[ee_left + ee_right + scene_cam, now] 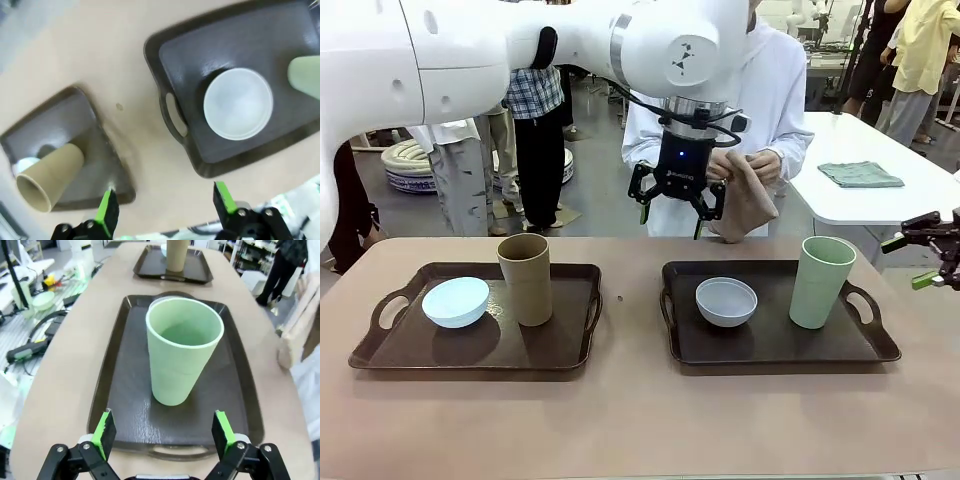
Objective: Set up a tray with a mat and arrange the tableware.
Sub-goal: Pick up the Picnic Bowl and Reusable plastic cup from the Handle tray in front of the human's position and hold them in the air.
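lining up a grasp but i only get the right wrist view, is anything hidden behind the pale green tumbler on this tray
Observer: Yes, a white-grey round bowl sits on the same dark brown plastic tray, behind the tall pale green tumbler from your view and apart from it.
Operator: where's the left tool
Observer: The left tool hangs open above the middle of the table, holding nothing.
Operator: and the tan thing at my right edge
Observer: A tan cloth, held in both hands by the person at the table's far side.
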{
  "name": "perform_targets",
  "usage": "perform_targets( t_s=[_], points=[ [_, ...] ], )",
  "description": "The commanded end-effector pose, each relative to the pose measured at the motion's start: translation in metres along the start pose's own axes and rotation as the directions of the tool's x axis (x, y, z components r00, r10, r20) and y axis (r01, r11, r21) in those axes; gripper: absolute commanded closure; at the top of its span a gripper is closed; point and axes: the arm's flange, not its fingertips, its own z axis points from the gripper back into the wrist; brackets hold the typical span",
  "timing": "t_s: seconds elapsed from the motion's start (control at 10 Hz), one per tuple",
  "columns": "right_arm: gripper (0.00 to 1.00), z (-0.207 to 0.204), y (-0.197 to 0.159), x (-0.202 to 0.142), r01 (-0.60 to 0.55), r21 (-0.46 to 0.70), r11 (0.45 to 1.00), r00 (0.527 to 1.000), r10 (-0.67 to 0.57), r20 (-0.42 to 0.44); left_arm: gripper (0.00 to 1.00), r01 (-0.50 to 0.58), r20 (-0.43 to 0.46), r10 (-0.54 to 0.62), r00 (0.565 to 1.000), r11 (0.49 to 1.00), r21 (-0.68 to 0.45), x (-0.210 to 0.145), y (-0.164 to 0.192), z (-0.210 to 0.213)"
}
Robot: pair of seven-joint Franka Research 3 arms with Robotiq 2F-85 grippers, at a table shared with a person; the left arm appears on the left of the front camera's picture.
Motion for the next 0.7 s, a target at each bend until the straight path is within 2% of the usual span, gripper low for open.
perform_targets(
  t_s=[0.0,0.3,0.4,0.5,0.6],
  points=[
    [0.0,-0.01,-0.021,-0.004,0.074,0.001,0.997,0.997,-0.074,0.035,0.0,0.049,0.081,-0.052,0.995,0.998,0.039,0.001,-0.014,-0.001],
    [0.0,-0.037,-0.043,0.005,0.088,0.019,0.996,0.995,-0.089,0.037,0.0,0.044,0.146,-0.037,0.989,0.998,-0.047,-0.001,-0.015,-0.001],
    [0.0,-0.042,-0.045,0.005,0.102,0.017,0.995,0.994,-0.102,0.03,0.0,0.046,0.153,-0.031,0.988,0.994,-0.1,-0.003,-0.011,0.0],
    [0.0,-0.039,-0.04,0.005,0.158,-0.027,0.987,0.987,-0.158,0.003,0.0,0.109,0.144,-0.081,0.986,0.973,-0.201,-0.015,0.004,0.002],
    [0.0,-0.039,-0.036,0.004,0.077,0.04,0.996,0.996,-0.079,0.034,0.0,0.038,0.142,-0.032,0.989,0.998,-0.044,0.007,-0.023,0.004]
  ],
)
